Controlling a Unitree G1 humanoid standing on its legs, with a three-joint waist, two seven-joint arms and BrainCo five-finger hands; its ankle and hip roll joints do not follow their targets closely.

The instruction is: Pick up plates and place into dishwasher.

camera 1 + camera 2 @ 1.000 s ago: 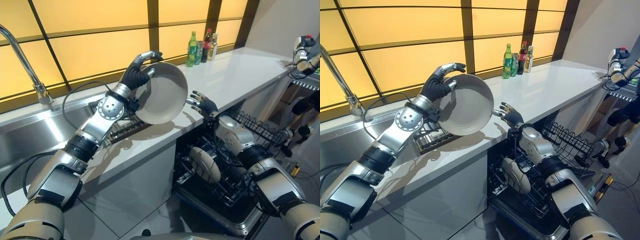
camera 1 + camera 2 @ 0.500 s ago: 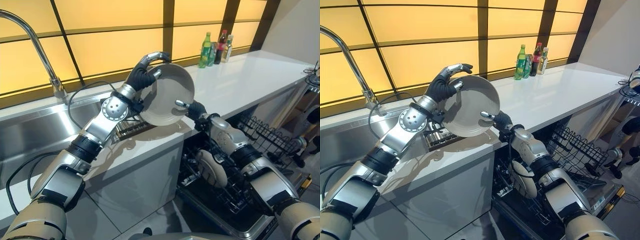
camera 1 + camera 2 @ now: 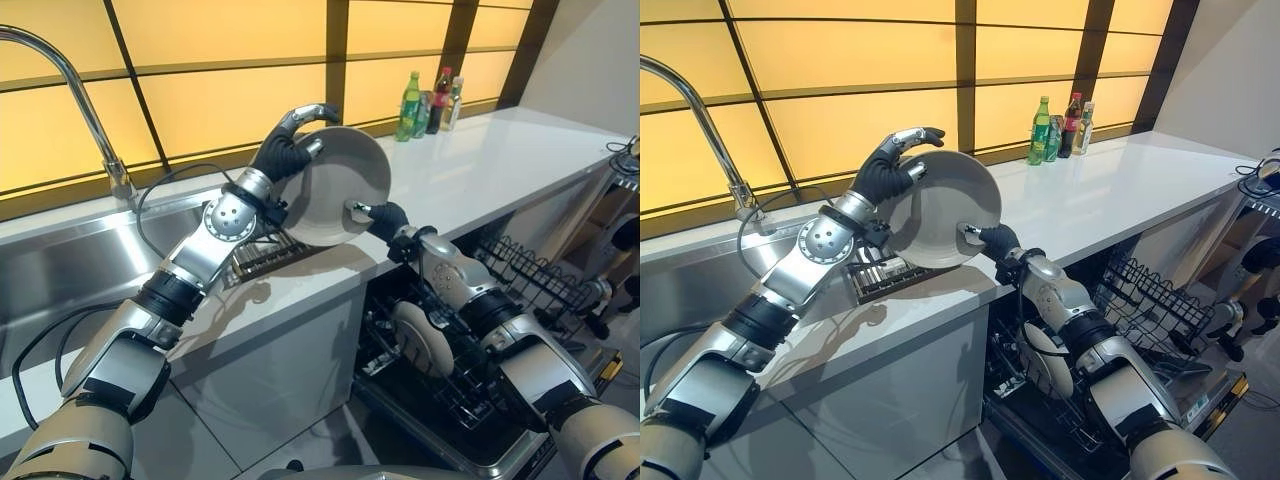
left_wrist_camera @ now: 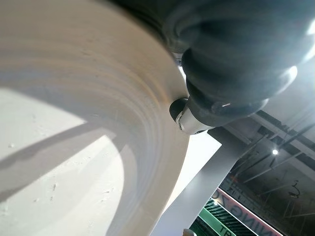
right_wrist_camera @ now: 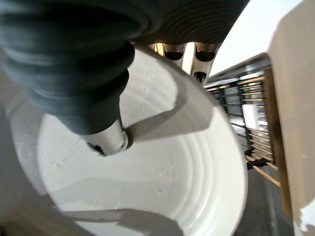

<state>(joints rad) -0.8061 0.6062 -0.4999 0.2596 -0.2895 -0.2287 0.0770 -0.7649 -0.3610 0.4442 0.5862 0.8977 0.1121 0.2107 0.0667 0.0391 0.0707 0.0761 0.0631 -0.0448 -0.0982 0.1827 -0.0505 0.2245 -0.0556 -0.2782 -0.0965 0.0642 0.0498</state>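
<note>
My left hand holds a white plate tilted on edge above the white counter, fingers curled over its top rim. My right hand has come from the dishwasher side to the plate's lower right rim. In the right wrist view its thumb presses on the plate's inner face while its fingers reach behind the rim. The left wrist view has the plate's inner face close up. Another plate stands in the open dishwasher's lower rack.
A dark grate lies on the counter under the held plate. The steel sink and tall faucet are at the left. Bottles stand at the counter's back. A pulled-out wire rack sits at the right.
My right hand moved from above the dishwasher to the plate and began closing on its lower rim. The left hand kept the plate up. The camera shifted slightly.
</note>
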